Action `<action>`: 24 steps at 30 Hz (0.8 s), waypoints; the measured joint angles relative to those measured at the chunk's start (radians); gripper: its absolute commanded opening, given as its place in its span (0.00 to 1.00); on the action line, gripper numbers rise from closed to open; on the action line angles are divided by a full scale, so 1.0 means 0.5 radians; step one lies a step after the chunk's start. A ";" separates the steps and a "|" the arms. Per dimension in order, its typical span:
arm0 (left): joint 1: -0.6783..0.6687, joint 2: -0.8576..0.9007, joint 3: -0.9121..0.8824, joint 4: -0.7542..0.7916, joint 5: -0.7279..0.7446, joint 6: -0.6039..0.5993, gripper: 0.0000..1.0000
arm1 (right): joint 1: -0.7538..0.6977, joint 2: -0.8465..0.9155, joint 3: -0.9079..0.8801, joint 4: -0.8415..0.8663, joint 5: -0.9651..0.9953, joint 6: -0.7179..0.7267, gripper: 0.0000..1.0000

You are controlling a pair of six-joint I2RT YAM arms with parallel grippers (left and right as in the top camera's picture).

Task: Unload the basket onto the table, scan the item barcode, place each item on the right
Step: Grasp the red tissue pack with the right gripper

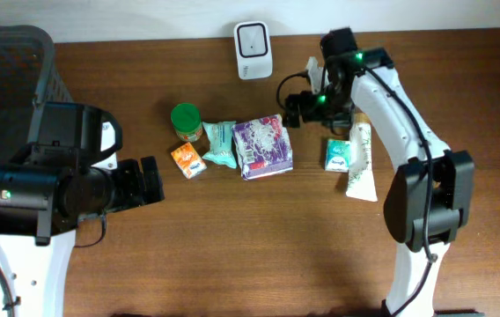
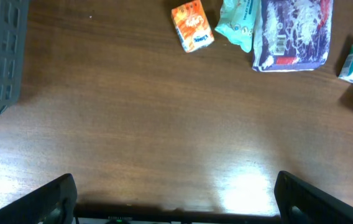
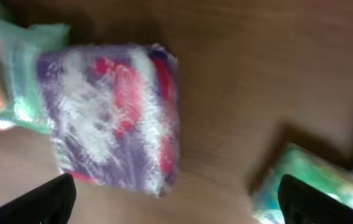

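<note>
- Brown wooden table [image 1: 232, 246], grain running across, with a bright glare patch in the left wrist view.
- Dark grey slatted plastic basket [image 1: 3, 62] at the table's far left corner in the overhead view.
- Upright jar with a green lid [image 1: 186, 119], just behind a small orange carton [image 1: 188, 161].
- Mint-green plastic pouch [image 1: 219, 143], lying flat just beside the carton.
- Small teal-and-white box [image 1: 338, 156], well apart from the pouch.
- White tube with green print [image 1: 362, 163], lying flat against the box.
</note>
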 measured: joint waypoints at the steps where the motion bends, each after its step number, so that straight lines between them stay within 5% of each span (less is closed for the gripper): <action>1: 0.000 0.000 0.000 0.000 0.000 0.000 0.99 | -0.006 0.000 -0.092 0.098 -0.087 -0.031 0.99; 4: 0.000 0.000 0.000 0.001 -0.001 0.000 0.99 | -0.007 0.004 -0.438 0.408 -0.311 -0.079 0.97; 9: 0.000 0.000 0.000 -0.001 0.000 0.000 0.99 | -0.007 0.005 -0.809 0.858 -0.529 -0.045 0.69; 14: 0.000 0.000 0.000 -0.001 -0.001 0.000 0.99 | -0.007 0.000 -0.936 1.020 -0.768 -0.024 0.08; 15: 0.000 0.000 0.000 -0.001 -0.001 0.000 0.99 | -0.007 0.000 -0.936 1.022 -0.792 -0.013 0.04; 24: 0.000 0.000 0.000 0.000 0.000 0.000 0.99 | -0.007 -0.019 -0.901 0.771 -0.793 0.208 0.04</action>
